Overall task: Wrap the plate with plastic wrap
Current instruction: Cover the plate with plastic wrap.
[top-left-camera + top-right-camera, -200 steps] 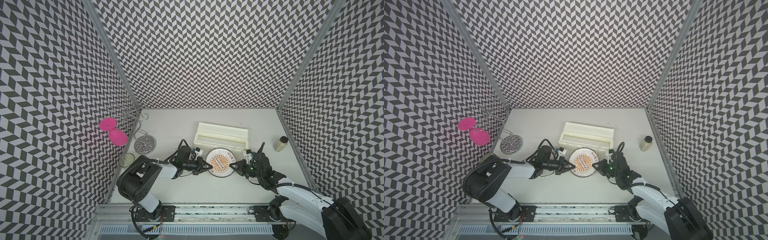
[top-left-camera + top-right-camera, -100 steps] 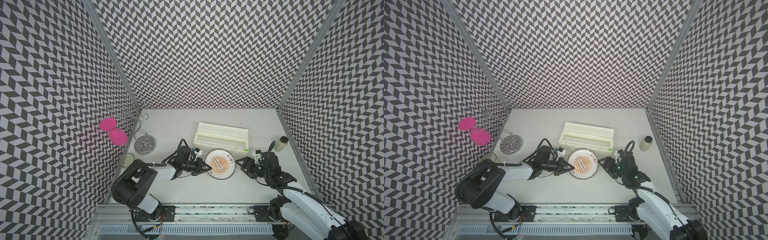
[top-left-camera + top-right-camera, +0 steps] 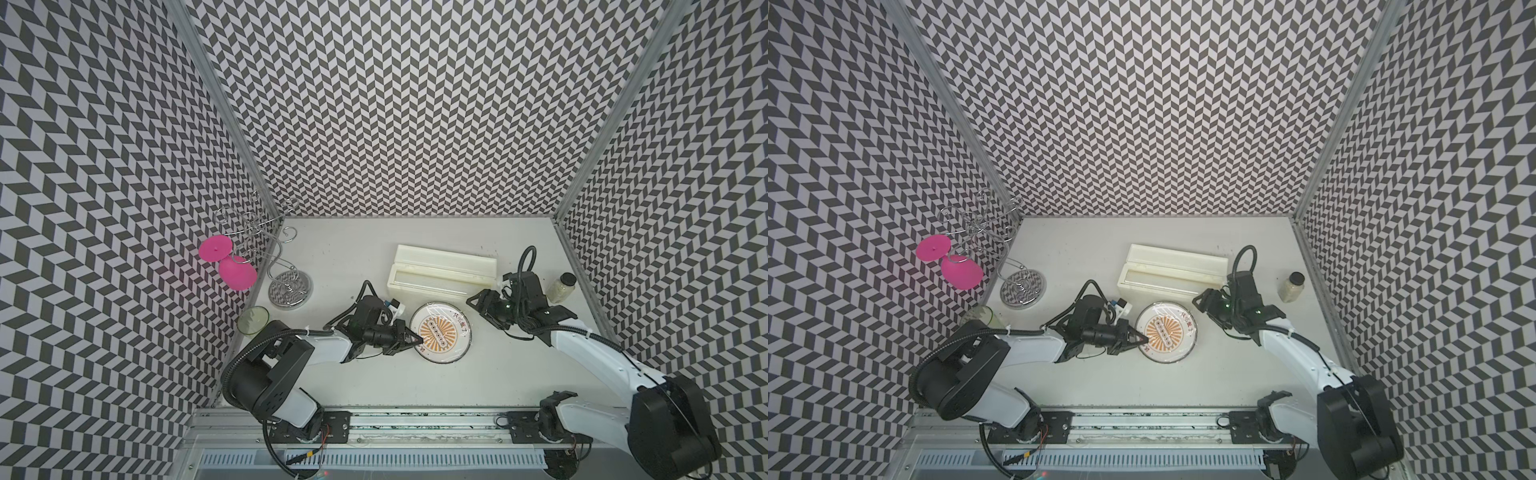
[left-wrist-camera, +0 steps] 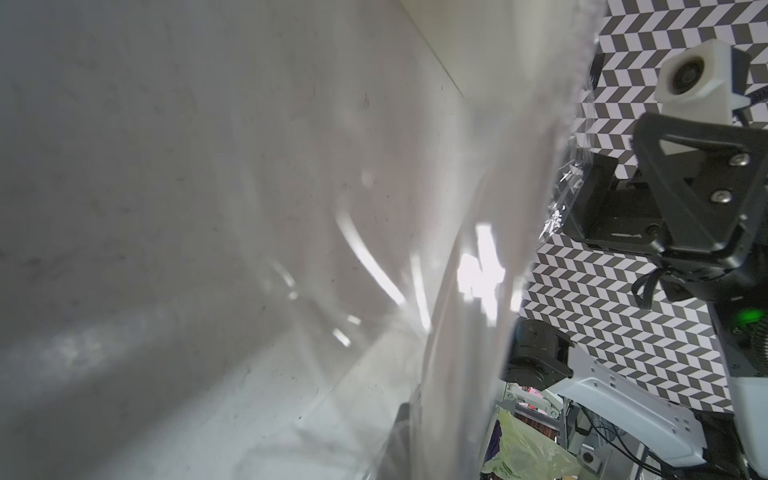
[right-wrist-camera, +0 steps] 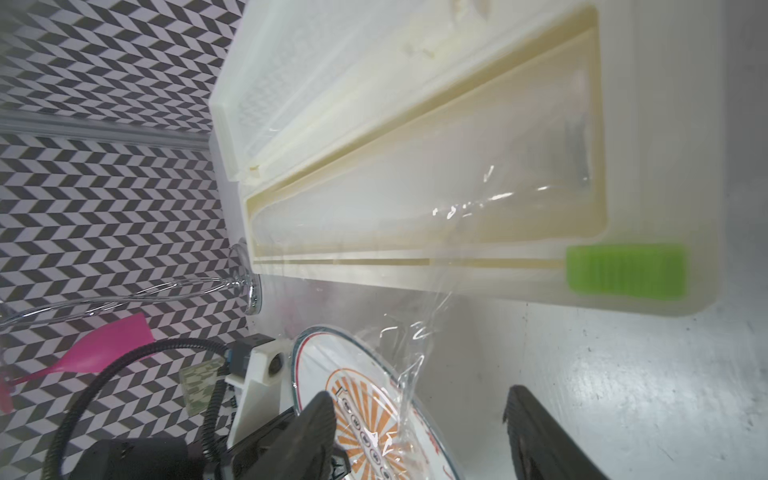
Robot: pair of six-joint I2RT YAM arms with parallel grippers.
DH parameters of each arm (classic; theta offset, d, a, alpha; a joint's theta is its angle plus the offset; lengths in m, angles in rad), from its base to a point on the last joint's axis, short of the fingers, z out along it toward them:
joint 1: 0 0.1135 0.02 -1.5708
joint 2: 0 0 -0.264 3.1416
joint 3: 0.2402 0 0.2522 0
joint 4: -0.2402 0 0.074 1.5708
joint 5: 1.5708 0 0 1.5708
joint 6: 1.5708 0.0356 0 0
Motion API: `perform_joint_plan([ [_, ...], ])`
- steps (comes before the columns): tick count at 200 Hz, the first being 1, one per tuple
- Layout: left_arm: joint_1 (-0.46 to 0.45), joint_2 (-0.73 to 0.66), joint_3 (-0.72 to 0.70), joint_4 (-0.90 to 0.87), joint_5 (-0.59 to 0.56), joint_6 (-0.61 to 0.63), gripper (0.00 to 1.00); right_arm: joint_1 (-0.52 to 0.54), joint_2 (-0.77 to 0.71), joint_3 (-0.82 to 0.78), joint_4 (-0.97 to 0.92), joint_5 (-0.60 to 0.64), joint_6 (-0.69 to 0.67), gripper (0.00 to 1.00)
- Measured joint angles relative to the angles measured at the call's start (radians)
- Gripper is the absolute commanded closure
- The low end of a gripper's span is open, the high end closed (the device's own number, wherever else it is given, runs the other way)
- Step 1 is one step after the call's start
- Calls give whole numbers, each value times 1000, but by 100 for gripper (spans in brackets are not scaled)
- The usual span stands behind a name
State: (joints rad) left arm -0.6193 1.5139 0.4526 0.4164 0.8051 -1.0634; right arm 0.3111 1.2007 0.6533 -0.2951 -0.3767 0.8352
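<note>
The plate (image 3: 440,332) (image 3: 1166,332) is held up off the table between my two arms, its orange centre showing through glossy plastic wrap (image 5: 415,365). In the left wrist view that film (image 4: 457,249) fills most of the picture and veils the jaws. My left gripper (image 3: 417,340) (image 3: 1144,340) is pointed at the plate's left rim, shut on it and the plastic wrap there. My right gripper (image 3: 482,311) (image 3: 1206,311) (image 5: 419,415) stands open a little to the right of the plate (image 5: 320,361), with nothing between its fingers (image 5: 320,419).
The cream dispenser box (image 3: 444,272) (image 5: 415,166) with its green tab (image 5: 625,270) lies just behind the plate. A small jar (image 3: 561,287) stands at the right wall. At the left are a wire stand (image 3: 289,289), pink glasses (image 3: 232,270) and a clear glass (image 3: 252,321).
My right gripper has opened, let go at the plate's right rim and drawn back to the right. The left gripper has stayed shut at the left rim.
</note>
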Motion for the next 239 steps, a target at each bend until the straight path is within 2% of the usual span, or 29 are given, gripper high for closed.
perform_joint_plan([
  [38,-2,-1,0,0,0,0,100,0,43,-48,-8,48,-63,46],
  [81,-3,-5,-16,-36,-3,2,100,0,40,-89,-64,153,-148,47],
  [126,-2,-70,-30,-56,-3,10,100,-1,-127,-74,-173,101,-162,44],
  [151,-2,-93,-30,-56,-3,8,100,15,-239,-106,-173,-23,-100,36],
  [188,-2,-93,-30,-68,-4,7,100,127,-332,-229,-162,-143,55,36],
  [239,-2,-94,-24,-93,-8,7,100,233,-297,-279,-7,-170,195,47],
])
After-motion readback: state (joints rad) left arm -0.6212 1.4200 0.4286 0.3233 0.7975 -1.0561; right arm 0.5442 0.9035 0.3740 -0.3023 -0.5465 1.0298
